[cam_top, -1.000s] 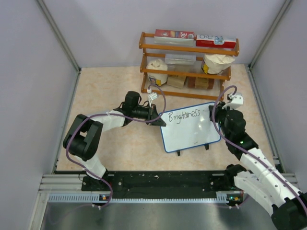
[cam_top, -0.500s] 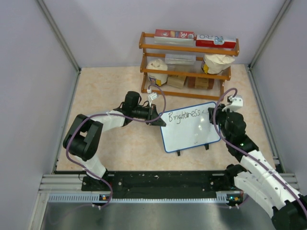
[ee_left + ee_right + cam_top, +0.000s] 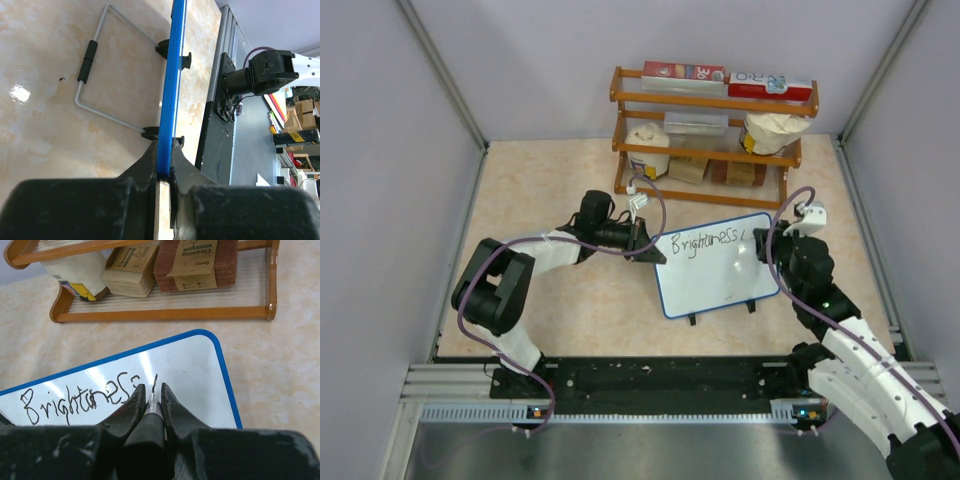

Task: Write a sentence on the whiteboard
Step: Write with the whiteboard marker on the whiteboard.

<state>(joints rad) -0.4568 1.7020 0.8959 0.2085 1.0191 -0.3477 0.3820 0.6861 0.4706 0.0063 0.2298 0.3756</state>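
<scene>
The whiteboard stands tilted on its black feet at the table's middle, blue-rimmed. Black lettering reading "Brightness" runs along its top, followed by one short upright stroke. My left gripper is shut on the board's left rim, seen edge-on in the left wrist view. My right gripper is shut on a black marker, whose tip touches the board just below that stroke. The board fills the right wrist view's centre.
A wooden rack with boxes, bags and sponges stands behind the board. The board's wire stand rests on the table behind it. Grey walls enclose the table on three sides; a black rail runs along the near edge.
The right gripper has shifted slightly down the board, and a new short stroke has appeared after "Brightness". The left arm has not moved.
</scene>
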